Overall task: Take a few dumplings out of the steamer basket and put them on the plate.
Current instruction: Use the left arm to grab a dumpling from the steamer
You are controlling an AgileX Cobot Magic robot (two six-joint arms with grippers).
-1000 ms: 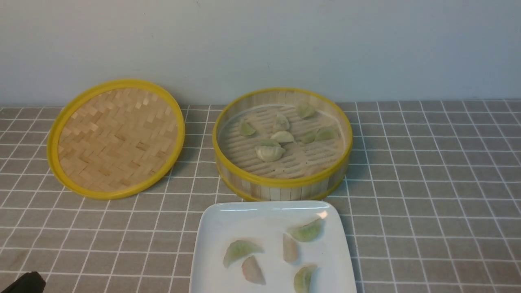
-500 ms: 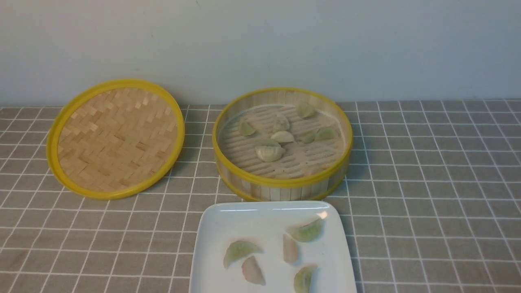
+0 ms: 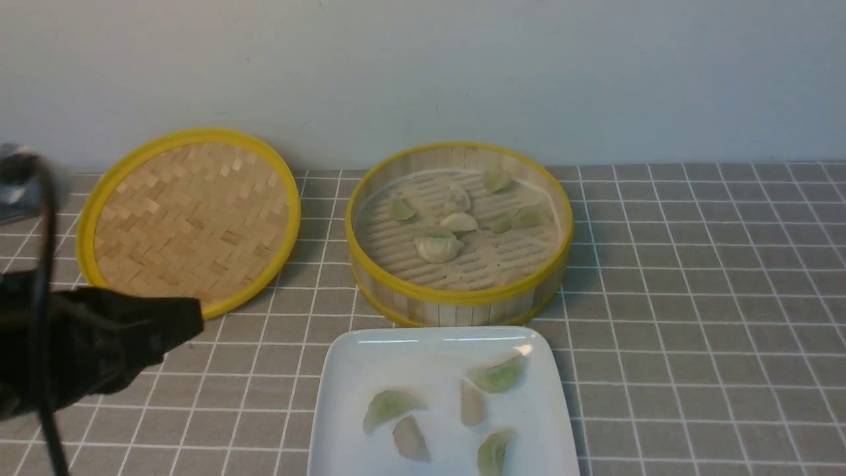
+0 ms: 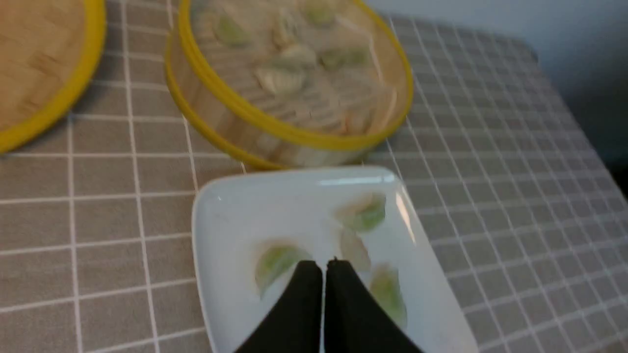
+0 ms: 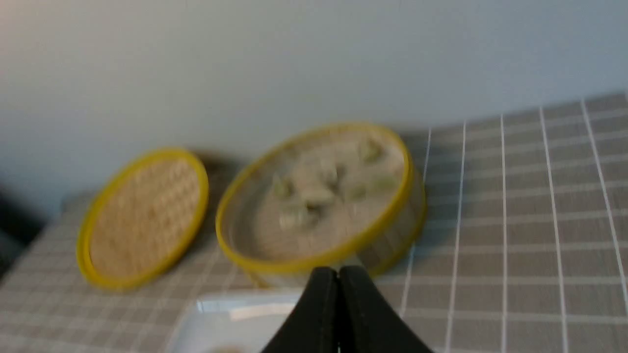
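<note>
The steamer basket stands at the back centre with several dumplings on its slatted floor. The white plate lies just in front of it and holds several more dumplings, pale green and pinkish. My left gripper is shut and empty, left of the plate and above the cloth. In the left wrist view its tips hang before the plate with the basket beyond. My right gripper is shut and empty; it does not show in the front view.
The flat woven lid with a yellow rim leans against the wall at the back left. A black cable hangs by my left arm. A grey checked cloth covers the table. The wall stands right behind the basket.
My left arm, out of view half a second ago, has swung into the front view from the lower left. The dumplings, basket, plate and lid have not moved.
</note>
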